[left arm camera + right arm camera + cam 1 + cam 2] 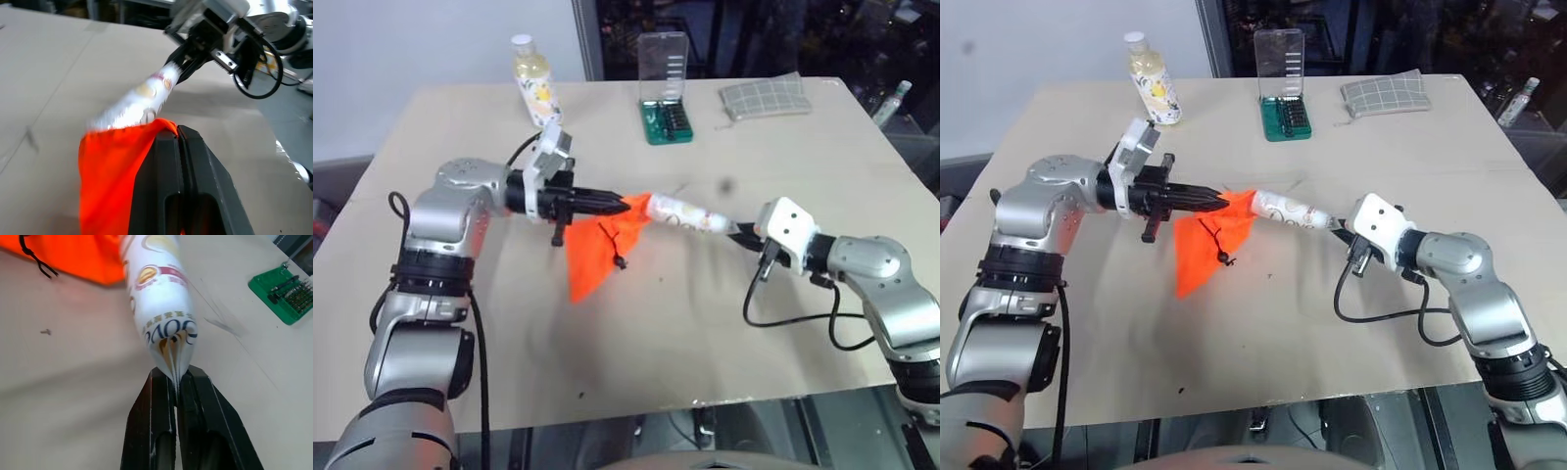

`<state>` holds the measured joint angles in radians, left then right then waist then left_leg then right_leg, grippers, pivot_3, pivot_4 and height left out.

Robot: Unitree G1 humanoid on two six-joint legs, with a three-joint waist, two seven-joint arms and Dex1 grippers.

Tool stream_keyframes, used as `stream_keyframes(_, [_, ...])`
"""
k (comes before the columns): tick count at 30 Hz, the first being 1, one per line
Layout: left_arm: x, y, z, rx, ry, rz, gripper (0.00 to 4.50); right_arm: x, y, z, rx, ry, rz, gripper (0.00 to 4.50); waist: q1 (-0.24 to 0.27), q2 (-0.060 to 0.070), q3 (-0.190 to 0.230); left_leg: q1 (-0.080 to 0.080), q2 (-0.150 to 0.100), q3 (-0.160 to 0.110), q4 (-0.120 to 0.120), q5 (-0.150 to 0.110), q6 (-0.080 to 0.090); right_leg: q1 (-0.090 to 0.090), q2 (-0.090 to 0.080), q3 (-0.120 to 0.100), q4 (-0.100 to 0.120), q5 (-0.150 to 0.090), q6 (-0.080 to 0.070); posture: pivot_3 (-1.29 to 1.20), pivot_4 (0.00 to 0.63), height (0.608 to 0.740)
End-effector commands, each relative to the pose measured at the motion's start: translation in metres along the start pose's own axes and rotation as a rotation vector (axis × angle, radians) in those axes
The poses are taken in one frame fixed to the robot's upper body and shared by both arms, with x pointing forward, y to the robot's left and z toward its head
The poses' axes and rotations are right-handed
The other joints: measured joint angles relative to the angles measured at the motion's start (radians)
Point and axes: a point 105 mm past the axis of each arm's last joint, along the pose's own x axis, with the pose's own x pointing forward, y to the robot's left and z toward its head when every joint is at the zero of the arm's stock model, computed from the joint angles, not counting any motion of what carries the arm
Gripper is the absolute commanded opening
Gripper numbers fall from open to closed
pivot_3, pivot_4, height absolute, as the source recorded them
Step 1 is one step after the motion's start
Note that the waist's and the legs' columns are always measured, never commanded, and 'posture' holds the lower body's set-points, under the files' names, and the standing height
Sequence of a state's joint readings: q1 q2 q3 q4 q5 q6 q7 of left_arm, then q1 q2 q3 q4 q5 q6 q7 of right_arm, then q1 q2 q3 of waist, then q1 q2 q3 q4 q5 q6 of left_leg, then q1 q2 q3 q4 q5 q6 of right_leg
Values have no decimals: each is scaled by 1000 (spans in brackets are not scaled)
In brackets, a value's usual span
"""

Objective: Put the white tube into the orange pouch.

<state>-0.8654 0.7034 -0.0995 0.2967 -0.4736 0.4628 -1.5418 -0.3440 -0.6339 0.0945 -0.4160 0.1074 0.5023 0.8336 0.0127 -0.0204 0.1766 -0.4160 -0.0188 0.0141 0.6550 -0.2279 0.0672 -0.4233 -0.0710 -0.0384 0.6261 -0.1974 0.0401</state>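
Note:
The orange pouch (599, 245) hangs above the middle of the table, held by one top corner in my left gripper (619, 204), which is shut on the fabric. Its dark drawstring dangles in front. The white tube (683, 212) with reddish-brown print is held level by its flat crimped end in my right gripper (736, 228), which is shut on it. The tube's far end meets the pouch's upper edge beside the left fingertips (178, 134); whether it is inside the opening I cannot tell. In the right wrist view the crimped end (173, 364) sits between the black fingers.
At the back of the table stand a clear yellowish bottle (532, 80) with a white cap, a green screwdriver bit case (665, 103) with its clear lid up, and a grey checked cloth (765, 97). A black cable (793, 318) loops on the table under my right arm.

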Motion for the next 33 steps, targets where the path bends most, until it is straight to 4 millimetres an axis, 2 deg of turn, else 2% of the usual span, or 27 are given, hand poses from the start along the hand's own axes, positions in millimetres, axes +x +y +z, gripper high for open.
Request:
stream_keyframes(1, [2, 0, 14, 64, -7, -25, 0, -1, -3, 17, -43, -47, -20, 76, 0, 0, 0, 0, 0, 0, 0, 0, 0, 0, 0, 0, 0, 0, 0, 0, 150, 740])
stream_keyframes(7, [10, 1, 9, 98, 13, -24, 0, 2, 4, 26, -39, -75, 20, 76, 0, 0, 0, 0, 1, 0, 0, 0, 0, 0, 0, 1, 0, 0, 0, 0, 150, 740])
stream_keyframes(11, [9, 9, 5, 127, 23, 63, 0, -9, 24, 25, -10, -47, 121, 76, 3, 0, 0, 0, 0, 0, 0, 0, 1, 0, 0, 1, 0, 0, 0, 0, 150, 740])
stream_keyframes(14, [9, 9, 3, 123, 26, 85, 0, -14, 29, 25, 10, -34, 134, 76, 1, 0, 0, 0, 0, 0, 2, -1, 2, 0, 0, 1, 0, 0, 0, 0, 150, 740])
stream_keyframes(17, [11, 3, 3, 117, 7, 87, 0, -14, 32, 25, 24, -30, 131, 76, -1, 0, 0, 0, 1, 1, 3, -2, 3, 0, 0, 2, 0, 0, 0, 0, 150, 740])
stream_keyframes(23, [20, -21, 6, 119, -35, 54, 0, 2, 36, 17, 27, -4, 140, 76, 0, 0, 0, 0, 3, 2, 5, -2, 3, 0, 0, 2, 0, 0, 0, 0, 150, 740])
stream_keyframes(25, [23, -27, 5, 133, -26, 64, 0, 2, 38, 16, 19, 6, 158, 76, 0, 0, 0, 0, 3, 2, 6, -2, 3, 0, 0, 2, 1, 0, 0, 0, 150, 740])
stream_keyframes(30, [20, -24, -5, 129, 18, 159, 0, -19, 39, 10, 39, 44, 162, 76, 5, 0, 0, -1, 2, 1, 8, -3, 4, 1, -1, 2, 0, 0, 0, 0, 150, 740])
stream_keyframes(33, [13, -19, -19, 80, 61, 233, 0, -28, 38, 3, 77, 64, 122, 76, 3, 0, 0, -1, 2, 2, 9, -4, 5, 2, -1, 3, 0, 0, 0, 0, 150, 740])
